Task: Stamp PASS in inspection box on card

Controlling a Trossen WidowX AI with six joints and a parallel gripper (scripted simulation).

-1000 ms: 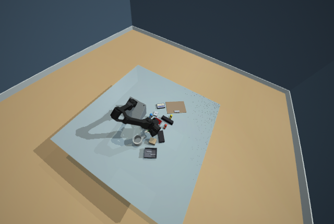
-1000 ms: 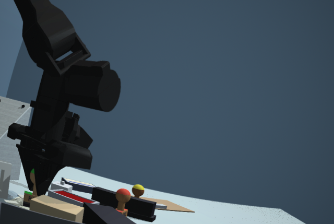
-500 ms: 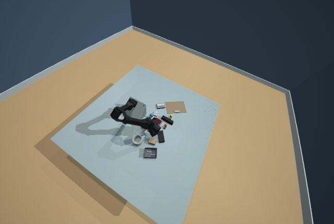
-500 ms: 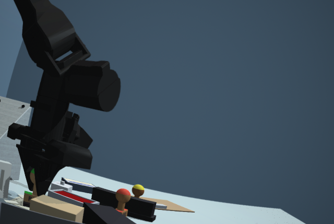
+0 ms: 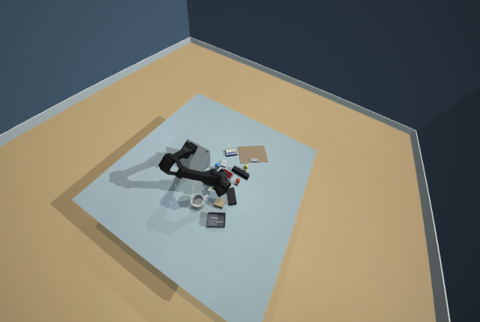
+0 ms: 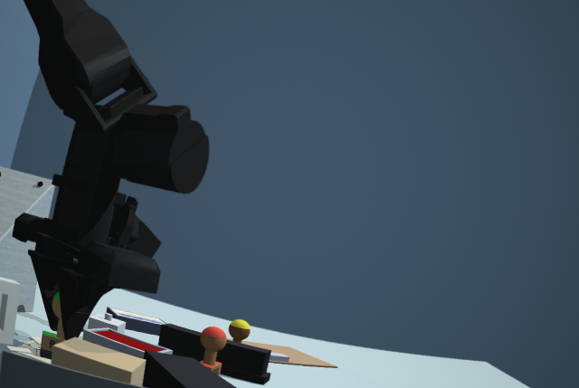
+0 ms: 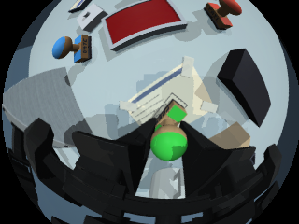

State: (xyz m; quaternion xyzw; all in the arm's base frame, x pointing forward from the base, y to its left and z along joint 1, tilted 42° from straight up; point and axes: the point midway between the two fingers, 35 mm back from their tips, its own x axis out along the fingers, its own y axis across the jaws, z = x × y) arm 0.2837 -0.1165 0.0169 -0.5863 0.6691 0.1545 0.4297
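My gripper [image 5: 220,189] [image 6: 69,323] [image 7: 167,123] is shut on the wooden handle of the PASS stamp [image 6: 49,341] [image 7: 170,144], which has a green knob and a green-edged base. The stamp stands upright with its base down at the white inspection card [image 7: 152,99]. I cannot tell whether the base touches the card. The red ink pad [image 5: 227,173] [image 6: 125,340] [image 7: 142,18] lies just beyond the card. The fingers and stamp hide part of the card's box.
A red-knobbed stamp [image 5: 237,181] [image 6: 213,341] [image 7: 223,10], a blue-knobbed stamp [image 5: 217,165] [image 7: 67,48] and a yellow-knobbed stamp [image 5: 245,166] [image 6: 239,328] stand around the pad. A black block [image 5: 232,196] [image 7: 246,84] and a tan box [image 5: 219,203] [image 6: 98,360] lie close by. A white mug [image 5: 197,200] and a dark tray [image 5: 215,219] are nearer the front.
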